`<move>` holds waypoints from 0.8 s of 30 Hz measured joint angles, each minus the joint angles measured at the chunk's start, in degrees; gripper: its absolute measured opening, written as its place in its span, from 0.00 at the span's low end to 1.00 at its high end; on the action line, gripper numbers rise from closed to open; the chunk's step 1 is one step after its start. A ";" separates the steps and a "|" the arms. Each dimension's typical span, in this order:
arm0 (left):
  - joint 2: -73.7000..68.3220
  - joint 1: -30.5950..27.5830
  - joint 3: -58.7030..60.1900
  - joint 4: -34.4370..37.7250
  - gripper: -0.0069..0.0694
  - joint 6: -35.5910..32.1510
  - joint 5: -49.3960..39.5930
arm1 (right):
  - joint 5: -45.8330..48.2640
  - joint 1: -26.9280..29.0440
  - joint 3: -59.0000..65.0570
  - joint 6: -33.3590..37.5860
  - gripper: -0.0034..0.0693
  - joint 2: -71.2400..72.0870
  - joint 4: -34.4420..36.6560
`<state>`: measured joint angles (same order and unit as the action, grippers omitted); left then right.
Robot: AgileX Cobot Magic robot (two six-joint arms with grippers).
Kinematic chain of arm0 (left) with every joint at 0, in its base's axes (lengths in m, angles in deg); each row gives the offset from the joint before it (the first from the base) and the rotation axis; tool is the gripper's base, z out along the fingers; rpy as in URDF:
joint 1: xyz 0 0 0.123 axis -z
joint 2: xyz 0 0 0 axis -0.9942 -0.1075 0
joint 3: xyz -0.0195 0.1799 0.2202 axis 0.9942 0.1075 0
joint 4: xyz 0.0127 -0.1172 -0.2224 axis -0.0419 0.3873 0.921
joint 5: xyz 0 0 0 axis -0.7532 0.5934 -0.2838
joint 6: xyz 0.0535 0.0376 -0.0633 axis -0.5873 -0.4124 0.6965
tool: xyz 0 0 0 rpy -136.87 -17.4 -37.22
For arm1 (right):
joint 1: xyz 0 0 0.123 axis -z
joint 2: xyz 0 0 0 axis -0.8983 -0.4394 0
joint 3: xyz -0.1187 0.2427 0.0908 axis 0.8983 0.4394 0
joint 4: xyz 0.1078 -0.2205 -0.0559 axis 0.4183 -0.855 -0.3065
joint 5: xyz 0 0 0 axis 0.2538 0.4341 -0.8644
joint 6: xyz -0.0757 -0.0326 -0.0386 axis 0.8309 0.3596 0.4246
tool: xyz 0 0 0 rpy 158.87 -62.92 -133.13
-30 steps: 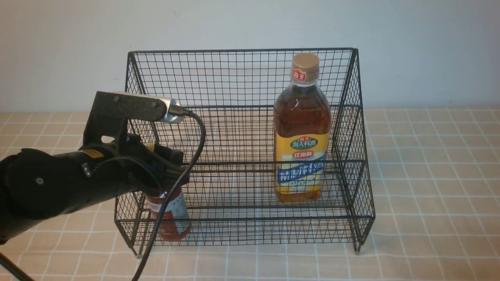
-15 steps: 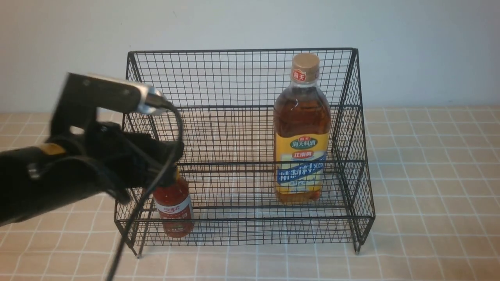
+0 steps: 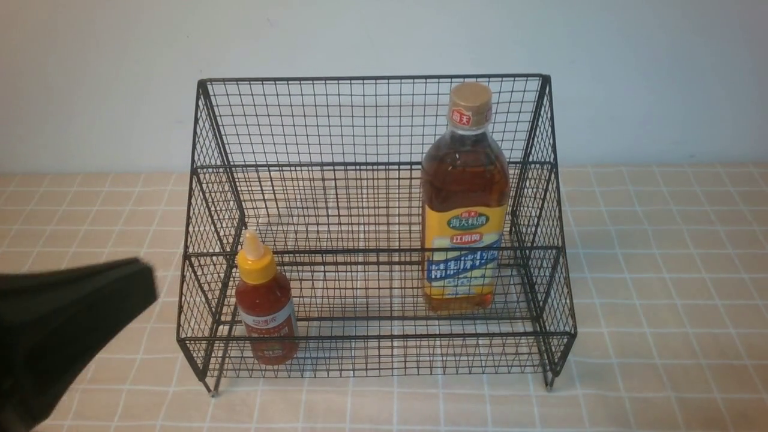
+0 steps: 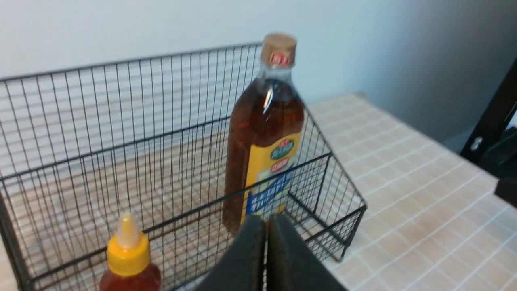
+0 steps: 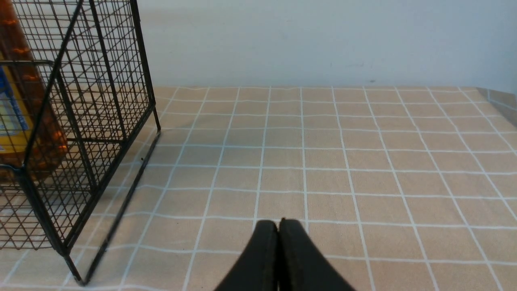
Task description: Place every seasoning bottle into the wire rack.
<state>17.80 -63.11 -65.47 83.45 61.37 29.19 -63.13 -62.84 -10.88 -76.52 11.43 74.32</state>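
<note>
both bottles [image 3: 464, 204] [image 3: 264, 300] inside rack [image 3: 372, 120].

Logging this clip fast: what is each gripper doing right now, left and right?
Left gripper: closed, holding nothing, clear of the rack.
Right gripper: closed, holding nothing, over the table.

- The left arm [image 3: 66, 324] is pulling back out of the wire rack [image 3: 372, 120] toward the robot; only its dark end is showing at the front view's lower left, outside the rack.
- The small red-sauce bottle [image 3: 266, 306] is now standing free and upright in the rack's front tier, its yellow nozzle cap [image 3: 255, 261] no longer being covered.
- The left gripper [image 4: 266, 226] is now showing its fingers [image 4: 250, 246] pressed together, holding nothing.
</note>
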 joint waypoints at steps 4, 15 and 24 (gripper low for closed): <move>4.83 0.00 0.12 0.00 0.08 0.40 -0.42 | 0.00 0.00 0.00 0.00 0.03 0.00 0.00; 8.35 0.00 0.12 0.00 0.08 -2.49 3.80 | 0.00 0.00 0.00 0.00 0.03 0.00 0.00; 11.46 0.00 5.28 -10.19 0.08 0.15 12.84 | 0.00 0.00 0.00 0.00 0.03 0.00 0.00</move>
<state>29.26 -63.11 -60.18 73.26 61.52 42.03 -63.13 -62.84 -10.88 -76.52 11.43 74.32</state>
